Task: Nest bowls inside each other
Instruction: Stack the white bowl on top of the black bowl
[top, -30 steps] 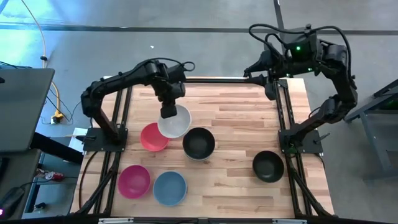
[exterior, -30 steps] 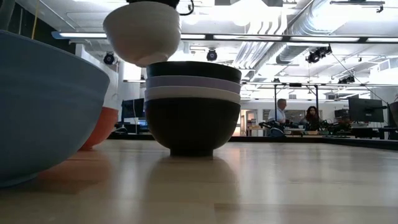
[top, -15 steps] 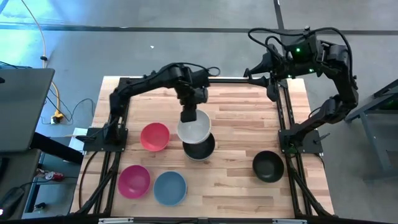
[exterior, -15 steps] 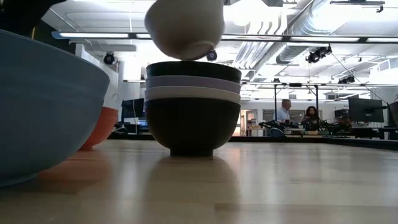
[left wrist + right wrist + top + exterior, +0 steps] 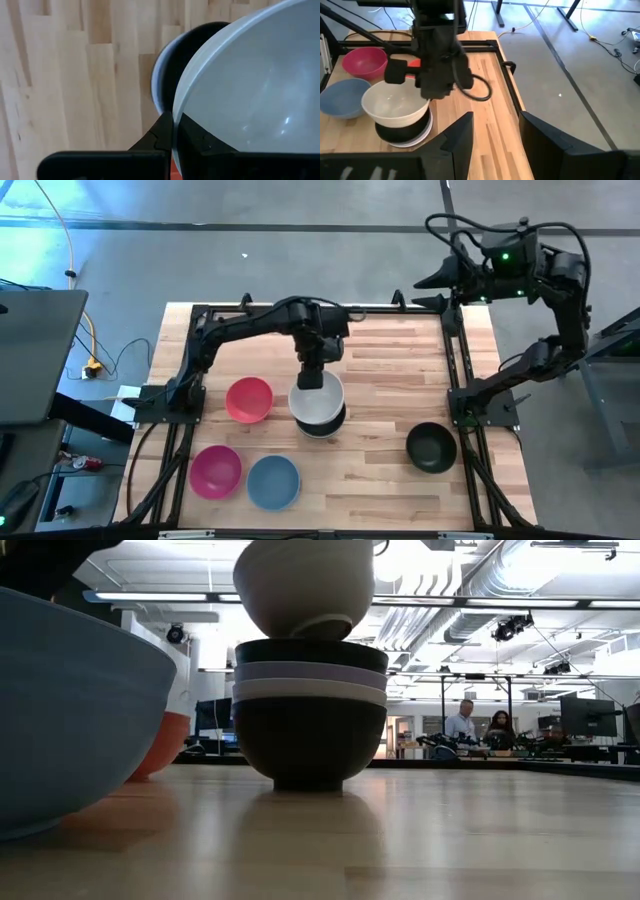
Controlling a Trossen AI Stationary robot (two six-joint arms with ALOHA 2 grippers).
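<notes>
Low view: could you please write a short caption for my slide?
Left gripper lowers a white bowl onto the nested stack.

Bright ceiling strip lights [image 5: 180,597] glare in the low view, the near blue bowl [image 5: 70,710] slightly out of focus

Grey floor [image 5: 300,250], ceiling strip lights [image 5: 160,597], exposed ducts [image 5: 470,590].

Wood-plank table [image 5: 380,470]: bowl stack [image 5: 322,423], red bowl [image 5: 248,399], pink bowl [image 5: 216,470], blue bowl [image 5: 273,482], black bowl [image 5: 431,447].
</notes>
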